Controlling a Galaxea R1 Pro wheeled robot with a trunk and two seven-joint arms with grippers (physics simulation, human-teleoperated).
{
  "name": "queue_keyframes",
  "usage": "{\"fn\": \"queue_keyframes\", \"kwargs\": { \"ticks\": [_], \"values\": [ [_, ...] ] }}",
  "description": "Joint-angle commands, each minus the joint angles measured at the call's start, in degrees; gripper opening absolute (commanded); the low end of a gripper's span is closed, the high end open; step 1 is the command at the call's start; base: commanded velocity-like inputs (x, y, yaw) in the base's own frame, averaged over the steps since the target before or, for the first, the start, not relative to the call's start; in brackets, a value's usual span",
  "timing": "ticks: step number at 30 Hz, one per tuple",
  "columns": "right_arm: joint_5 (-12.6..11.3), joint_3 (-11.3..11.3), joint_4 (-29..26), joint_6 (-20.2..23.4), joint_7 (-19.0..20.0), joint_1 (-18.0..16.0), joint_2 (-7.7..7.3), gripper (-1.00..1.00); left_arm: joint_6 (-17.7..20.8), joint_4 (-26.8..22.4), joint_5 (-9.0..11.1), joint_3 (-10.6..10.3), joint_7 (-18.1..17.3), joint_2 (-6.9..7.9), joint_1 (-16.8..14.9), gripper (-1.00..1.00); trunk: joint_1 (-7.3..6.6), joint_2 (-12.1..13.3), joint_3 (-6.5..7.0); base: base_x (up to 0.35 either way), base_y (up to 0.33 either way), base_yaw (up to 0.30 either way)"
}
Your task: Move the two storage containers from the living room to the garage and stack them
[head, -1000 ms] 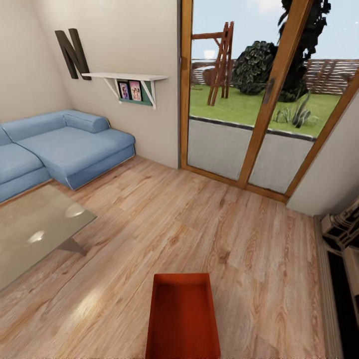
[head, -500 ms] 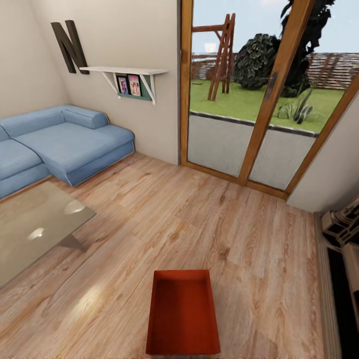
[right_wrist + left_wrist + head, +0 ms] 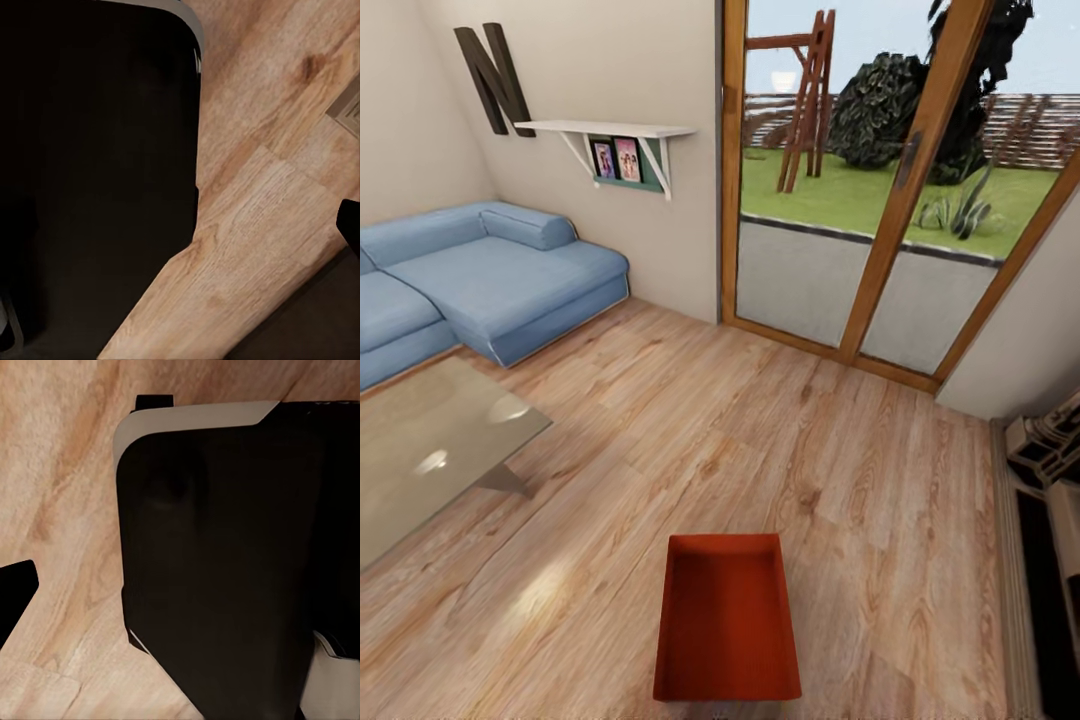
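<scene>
Looking along both wrists, I see dark robot body over wood planks; whether either gripper is open or closed, I cannot tell. One storage container (image 3: pixel 727 620) lies on the living room floor (image 3: pixel 760 430), between the glass table (image 3: pixel 430 450) and the fireplace side.

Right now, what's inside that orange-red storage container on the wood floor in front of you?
Nothing that I can see: the storage container looks empty, its bare red bottom showing. The strip just inside its near wall is hidden from the head view.

Orange-red open-top storage container (image 3: pixel 727 620) sits empty on plank floor (image 3: pixel 760 430).
</scene>
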Motion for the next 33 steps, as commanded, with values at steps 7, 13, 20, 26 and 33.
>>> {"fn": "queue_keyframes", "kwargs": {
  "ticks": [7,13,20,26,33],
  "values": [
    [-0.35,0.47,0.16,-0.25,-0.01,-0.03,0.07,1.00,-0.20,0.06,-0.04,0.08,-0.12,0.01,-0.03,1.00,0.00,-0.03,-0.69,0.000,0.000,0.000],
    [-0.48,0.47,0.16,-0.25,-0.03,-0.03,0.07,1.00,-0.20,0.06,-0.05,0.08,-0.12,0.01,-0.03,1.00,0.00,-0.03,-1.25,0.000,0.000,0.000],
    [-0.31,0.46,0.16,-0.14,-0.07,-0.03,0.07,1.00,-0.28,0.02,-0.07,0.20,-0.20,-0.26,-0.03,1.00,0.00,-0.03,-1.90,0.000,0.000,0.000],
    [-0.37,0.47,0.16,-0.16,-0.09,-0.03,0.07,1.00,-0.23,0.09,0.07,0.03,-0.20,-0.01,-0.03,1.00,0.00,-0.03,-2.45,0.000,0.000,0.000],
    [-0.53,0.47,0.16,-0.16,-0.10,-0.03,0.07,1.00,-0.20,0.14,0.23,0.04,-0.20,0.04,-0.03,1.00,0.00,-0.03,-3.10,0.000,0.000,0.000]
  ]
}}
